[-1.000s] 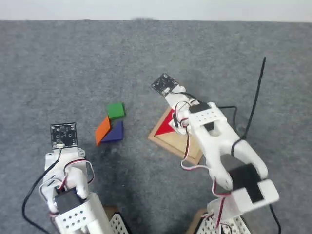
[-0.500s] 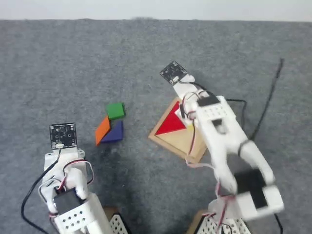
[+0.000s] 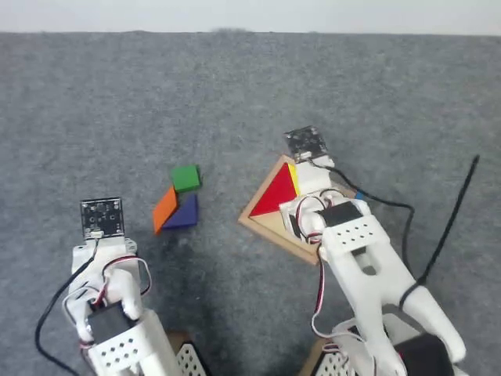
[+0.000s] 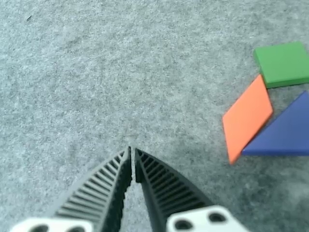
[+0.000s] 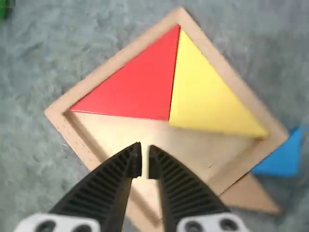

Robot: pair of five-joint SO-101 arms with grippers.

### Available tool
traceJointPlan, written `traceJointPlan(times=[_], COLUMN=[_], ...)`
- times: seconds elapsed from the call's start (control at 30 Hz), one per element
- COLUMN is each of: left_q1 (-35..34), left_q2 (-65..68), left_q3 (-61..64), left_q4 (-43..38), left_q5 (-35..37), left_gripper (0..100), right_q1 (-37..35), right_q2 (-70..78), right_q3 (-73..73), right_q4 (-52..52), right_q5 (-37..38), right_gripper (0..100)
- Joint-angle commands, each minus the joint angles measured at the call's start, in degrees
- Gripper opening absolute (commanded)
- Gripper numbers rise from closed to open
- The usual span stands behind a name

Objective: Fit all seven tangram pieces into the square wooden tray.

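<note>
Tray [image 5: 193, 145] with red triangle [image 5: 140, 89], yellow triangle [image 5: 207, 99]

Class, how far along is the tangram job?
Done: red triangle and yellow triangle lie in the tray. In hand: nothing; left pincer and right pincer are shut, empty. Left: green square, orange piece, blue triangle on the carpet, light-blue piece beside the tray.

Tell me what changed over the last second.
The right arm swung toward the right of the high view and drew back over the tray, uncovering more of the red triangle and a strip of the yellow triangle; the right gripper holds nothing. The left gripper, green square, orange parallelogram and blue triangle stayed put.
</note>
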Motion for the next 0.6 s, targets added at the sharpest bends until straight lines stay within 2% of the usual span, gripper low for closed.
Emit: traceJointPlan(times=[0.0, 0.1, 0.27, 0.57], left_q1=[0.1, 0.1, 0.1, 0.1], left_q2=[-0.9, -0.9, -0.9, -0.9], left_q3=[-0.5, -0.5, -0.5, -0.5], left_q4=[0.2, 0.2, 0.2, 0.2], left_q5=[-0.6, -0.6, -0.6, -0.6], left_gripper=[2, 2, 2, 2], right_q1=[2.0, 3.3, 4.1, 6.8], right_q2=[3.1, 5.5, 8.7, 15.2], right_q3=[-0.2, -0.4, -3.3, -5.4], right_q4=[1.0, 2.9, 8.2, 7.4], right_q5=[-15.0, -20.4, -20.5, -19.4], right_gripper=[14.4, 17.7, 17.6, 17.6])
